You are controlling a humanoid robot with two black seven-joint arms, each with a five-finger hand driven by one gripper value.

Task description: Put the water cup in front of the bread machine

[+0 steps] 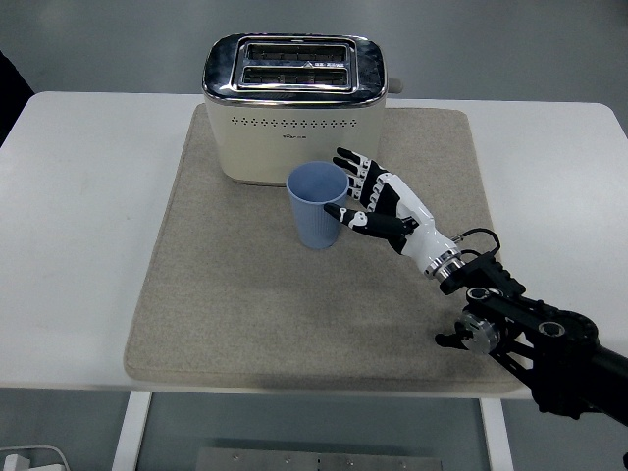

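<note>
Black-and-white right hand [378, 201], silver wrist ring, black arm.

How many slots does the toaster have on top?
2: the toaster has a rear slot and a front slot, both running side to side across its top.

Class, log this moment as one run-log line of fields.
right hand: open, beside cup | cup: upright on mat, before toaster | left hand: out of view
</note>
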